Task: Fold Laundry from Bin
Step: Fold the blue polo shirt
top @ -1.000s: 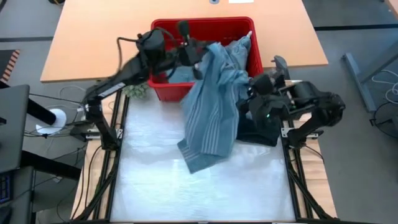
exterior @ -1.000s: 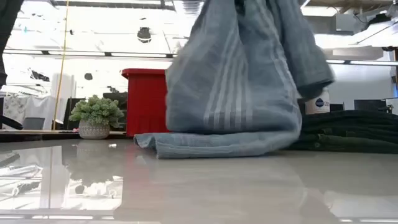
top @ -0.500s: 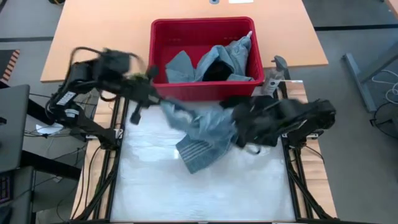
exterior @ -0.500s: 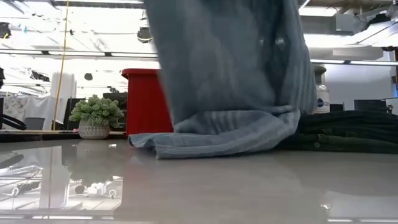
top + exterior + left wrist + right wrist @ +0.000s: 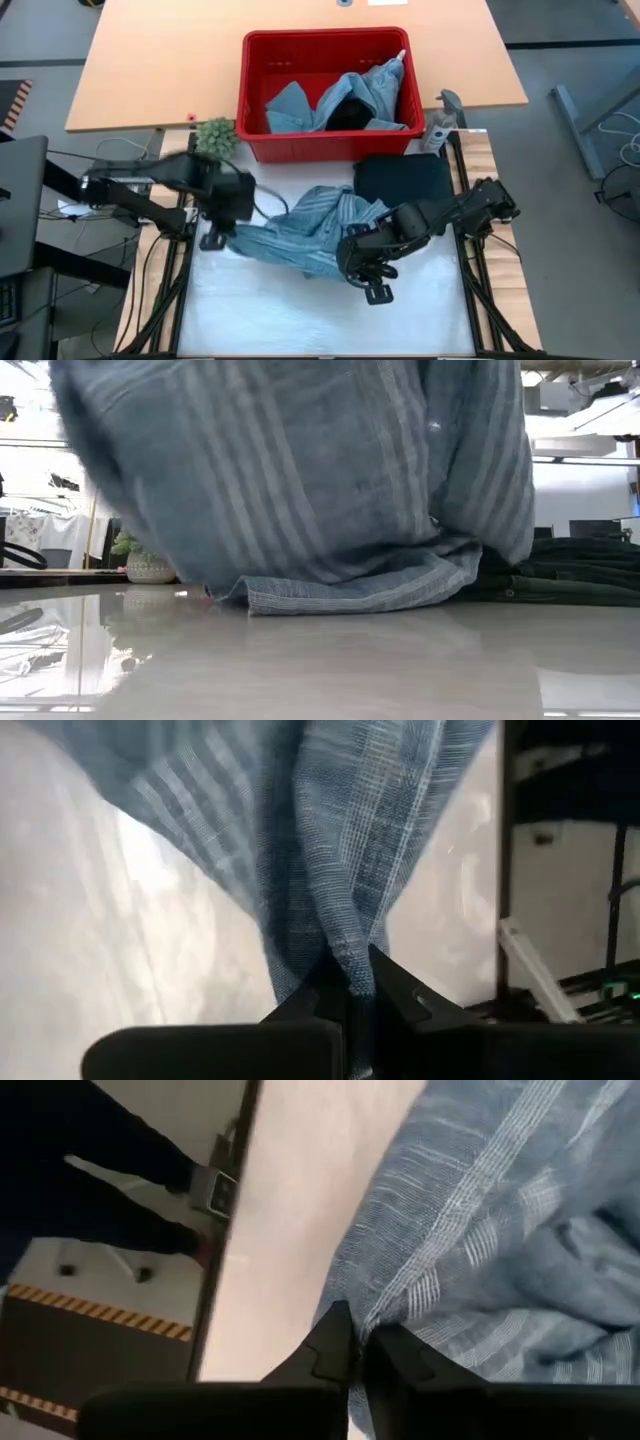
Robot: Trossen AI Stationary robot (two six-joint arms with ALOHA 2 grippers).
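Between both arms, rumpled striped cloth (image 5: 305,228)

The striped cloth (image 5: 300,480) fills most of the low view and hides the red bin. The little plant (image 5: 145,560) peeks out, half covered. In the bin (image 5: 322,152), a dark piece, maybe clothing, is mostly buried.

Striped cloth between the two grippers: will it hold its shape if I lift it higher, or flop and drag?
Probably floppy: the striped cloth sags and bunches between the left gripper and right gripper. It looks thin and light, gathering into tight pleats at the left gripper's pinch. Its hem still trails on the table, so it will likely drag.
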